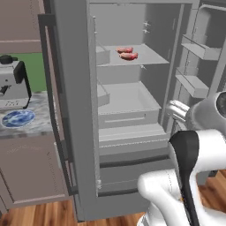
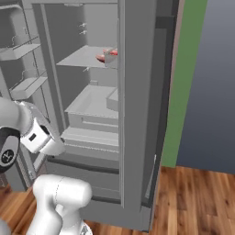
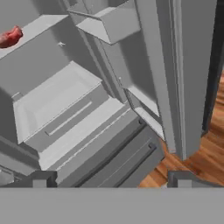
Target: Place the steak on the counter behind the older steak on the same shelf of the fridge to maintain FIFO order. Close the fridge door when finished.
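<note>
Both base views flank the open fridge (image 1: 79, 110); hand view looks inside.

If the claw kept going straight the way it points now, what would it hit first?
Most likely the lower front of the tall grey open fridge: the claw, open and empty, aims at the stepped ledges and drawer fronts below the light-grey crisper tray. Depth is unclear, so which ledge comes first is uncertain.

Two steaks (image 1: 127, 53) lie together on the shelf (image 1: 150, 56) — fridge (image 1: 75, 110) open.
</note>
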You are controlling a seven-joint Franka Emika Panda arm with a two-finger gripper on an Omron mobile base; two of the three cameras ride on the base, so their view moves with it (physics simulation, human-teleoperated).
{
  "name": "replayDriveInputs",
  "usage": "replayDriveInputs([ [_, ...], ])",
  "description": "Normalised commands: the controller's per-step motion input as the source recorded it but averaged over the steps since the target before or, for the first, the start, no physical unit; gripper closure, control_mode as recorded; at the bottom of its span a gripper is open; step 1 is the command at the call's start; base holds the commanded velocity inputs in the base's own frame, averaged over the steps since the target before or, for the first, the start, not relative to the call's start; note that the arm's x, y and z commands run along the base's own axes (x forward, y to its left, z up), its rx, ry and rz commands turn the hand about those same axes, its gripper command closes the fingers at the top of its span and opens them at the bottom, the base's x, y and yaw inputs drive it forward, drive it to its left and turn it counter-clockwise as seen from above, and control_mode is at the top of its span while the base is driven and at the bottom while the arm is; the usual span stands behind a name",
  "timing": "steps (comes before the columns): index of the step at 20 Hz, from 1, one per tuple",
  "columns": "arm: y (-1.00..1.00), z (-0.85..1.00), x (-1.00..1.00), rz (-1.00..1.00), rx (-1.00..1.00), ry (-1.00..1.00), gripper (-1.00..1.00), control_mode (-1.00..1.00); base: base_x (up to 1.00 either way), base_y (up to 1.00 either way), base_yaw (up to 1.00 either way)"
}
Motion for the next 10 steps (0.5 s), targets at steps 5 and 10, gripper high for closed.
replayDriveInputs([
  [5, -1.0, -0.07, -0.53, -0.16, 0.26, -0.04, -1.0, -1.0, 0.0, 0.0, 0.0],
  [10, -1.0, -0.09, -0.11, -0.05, 0.28, -0.1, -1.0, -1.0, 0.0, 0.0, 0.0],
])
